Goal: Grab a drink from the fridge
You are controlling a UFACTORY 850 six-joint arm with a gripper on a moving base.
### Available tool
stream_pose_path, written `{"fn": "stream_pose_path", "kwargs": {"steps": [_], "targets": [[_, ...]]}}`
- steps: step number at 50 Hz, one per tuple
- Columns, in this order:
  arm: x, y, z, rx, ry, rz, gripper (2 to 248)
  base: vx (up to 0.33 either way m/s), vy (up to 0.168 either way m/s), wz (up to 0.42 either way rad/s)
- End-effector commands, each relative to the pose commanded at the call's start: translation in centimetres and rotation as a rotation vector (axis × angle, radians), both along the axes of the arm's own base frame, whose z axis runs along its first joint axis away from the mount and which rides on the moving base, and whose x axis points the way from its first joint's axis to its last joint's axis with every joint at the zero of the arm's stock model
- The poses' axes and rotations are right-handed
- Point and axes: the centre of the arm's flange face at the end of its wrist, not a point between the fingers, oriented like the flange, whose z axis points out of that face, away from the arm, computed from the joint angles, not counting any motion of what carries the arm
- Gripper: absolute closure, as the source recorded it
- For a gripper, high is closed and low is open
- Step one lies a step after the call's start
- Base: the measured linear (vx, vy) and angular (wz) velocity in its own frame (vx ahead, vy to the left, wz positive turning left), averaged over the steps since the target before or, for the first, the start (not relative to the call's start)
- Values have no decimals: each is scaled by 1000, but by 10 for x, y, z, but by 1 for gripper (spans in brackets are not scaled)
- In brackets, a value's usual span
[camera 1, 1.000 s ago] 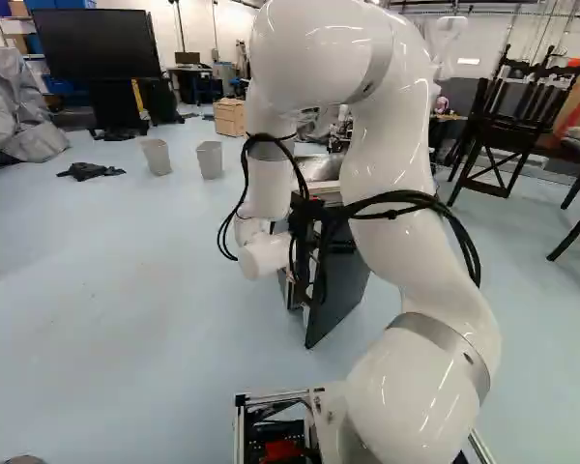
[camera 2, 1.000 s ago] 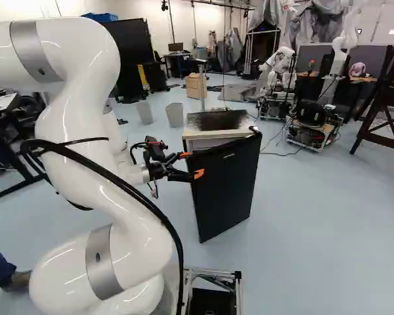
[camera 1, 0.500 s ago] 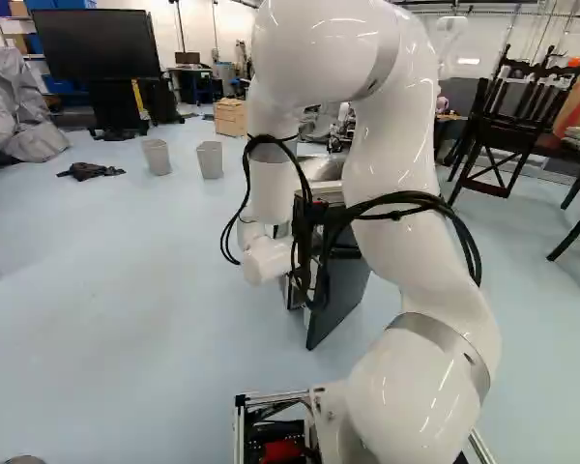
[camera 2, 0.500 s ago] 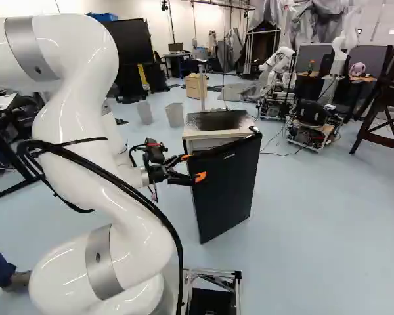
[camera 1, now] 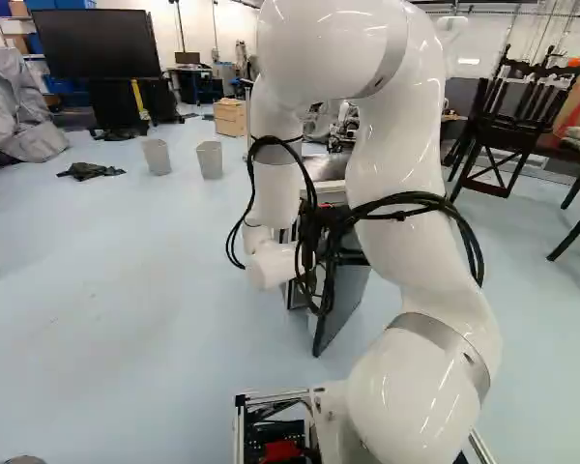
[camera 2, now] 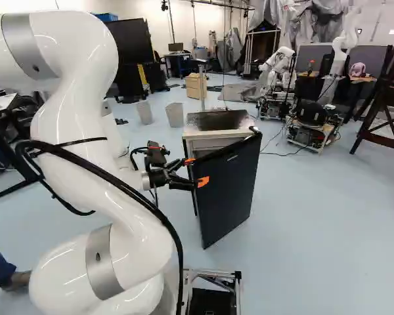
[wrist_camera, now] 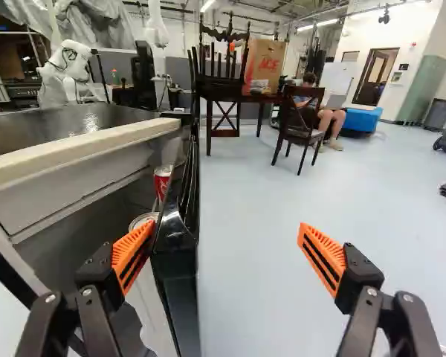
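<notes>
I've my black two-fingered gripper (wrist_camera: pixel 227 229) wide open, one orange pad (wrist_camera: pixel 133 251) inside the glossy black fridge door (wrist_camera: pixel 177 286); the red metal can (wrist_camera: pixel 162 182) sits beyond that pad; swinging too fast could topple it.

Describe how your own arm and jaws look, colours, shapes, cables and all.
My arm is glossy white, built of thick, rounded, tube-like segments, with grey bands at joints. Black cables loop loosely along it. The jaws are black, with ribbed, slotted orange pads.
</notes>
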Motion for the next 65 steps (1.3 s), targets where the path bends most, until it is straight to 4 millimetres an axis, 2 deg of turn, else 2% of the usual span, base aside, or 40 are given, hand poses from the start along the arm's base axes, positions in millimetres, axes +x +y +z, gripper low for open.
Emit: {"fn": "stream_pose_path", "kwargs": {"steps": [65], "targets": [[-43, -53, 0, -67, 56, -196, 3, 0, 0, 0]]}}
